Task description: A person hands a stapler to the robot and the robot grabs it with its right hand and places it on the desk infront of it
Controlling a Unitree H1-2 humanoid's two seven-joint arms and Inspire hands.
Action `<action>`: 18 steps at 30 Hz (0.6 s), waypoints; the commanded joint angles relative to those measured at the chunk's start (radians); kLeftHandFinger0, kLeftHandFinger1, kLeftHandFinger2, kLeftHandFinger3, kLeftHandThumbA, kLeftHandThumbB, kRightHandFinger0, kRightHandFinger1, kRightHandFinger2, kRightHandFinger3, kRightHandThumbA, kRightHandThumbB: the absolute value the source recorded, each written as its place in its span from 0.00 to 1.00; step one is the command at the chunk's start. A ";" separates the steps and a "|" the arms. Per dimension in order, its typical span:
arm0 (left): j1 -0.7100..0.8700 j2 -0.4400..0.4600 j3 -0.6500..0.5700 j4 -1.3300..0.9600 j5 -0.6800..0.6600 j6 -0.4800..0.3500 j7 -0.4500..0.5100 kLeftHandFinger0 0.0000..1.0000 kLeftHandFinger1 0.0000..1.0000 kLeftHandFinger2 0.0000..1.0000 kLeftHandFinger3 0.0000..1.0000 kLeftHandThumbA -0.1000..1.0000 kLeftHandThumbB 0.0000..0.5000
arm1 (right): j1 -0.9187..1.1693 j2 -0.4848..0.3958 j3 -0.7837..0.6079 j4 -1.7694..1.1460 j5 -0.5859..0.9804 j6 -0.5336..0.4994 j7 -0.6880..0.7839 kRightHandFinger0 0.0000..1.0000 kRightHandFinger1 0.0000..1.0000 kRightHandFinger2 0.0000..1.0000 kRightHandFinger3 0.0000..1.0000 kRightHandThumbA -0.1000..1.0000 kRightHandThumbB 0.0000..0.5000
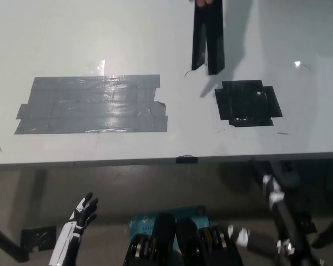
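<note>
A long, black, glossy stapler (207,40) is held above the pale grey desk (155,33) by a person's fingers (206,3) at the picture's top edge; its two arms splay apart toward the lower end. A grey tape patch (94,104) and a black tape square (247,103) are stuck to the desk. The white left hand (83,212) is seen low, fingers spread, empty. The black right hand (276,191) is seen below the desk edge; its state cannot be told.
</note>
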 commanded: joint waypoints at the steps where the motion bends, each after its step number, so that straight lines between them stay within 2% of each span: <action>1: -0.007 0.007 0.000 -0.011 0.008 -0.036 -0.005 1.00 1.00 1.00 1.00 1.00 1.00 | -0.129 0.025 -0.042 -0.027 -0.004 0.063 -0.022 1.00 1.00 1.00 1.00 1.00 0.61; 2: -0.010 0.008 0.000 -0.009 0.013 -0.038 -0.004 1.00 1.00 1.00 1.00 1.00 1.00 | -0.156 0.029 -0.051 -0.016 0.001 0.071 -0.022 1.00 1.00 1.00 1.00 0.99 0.53; 3: -0.010 0.008 0.000 -0.009 0.017 -0.038 -0.002 1.00 1.00 1.00 1.00 1.00 1.00 | -0.191 0.031 -0.057 0.005 -0.004 0.076 -0.024 1.00 1.00 1.00 1.00 0.99 0.58; 6: -0.017 0.009 0.005 -0.011 0.017 -0.035 -0.001 1.00 1.00 1.00 1.00 1.00 1.00 | -0.272 0.040 -0.073 0.056 -0.004 0.096 -0.029 1.00 1.00 1.00 1.00 1.00 0.63; 13: -0.029 0.014 0.011 -0.007 0.013 -0.039 -0.003 1.00 1.00 1.00 1.00 1.00 1.00 | -0.422 0.063 -0.119 0.214 -0.013 0.098 -0.078 1.00 1.00 1.00 1.00 1.00 0.61; 18: -0.025 0.010 0.013 -0.016 0.005 -0.035 -0.005 1.00 1.00 1.00 1.00 1.00 1.00 | -0.501 0.071 -0.151 0.331 0.023 0.075 -0.091 1.00 1.00 1.00 1.00 1.00 0.55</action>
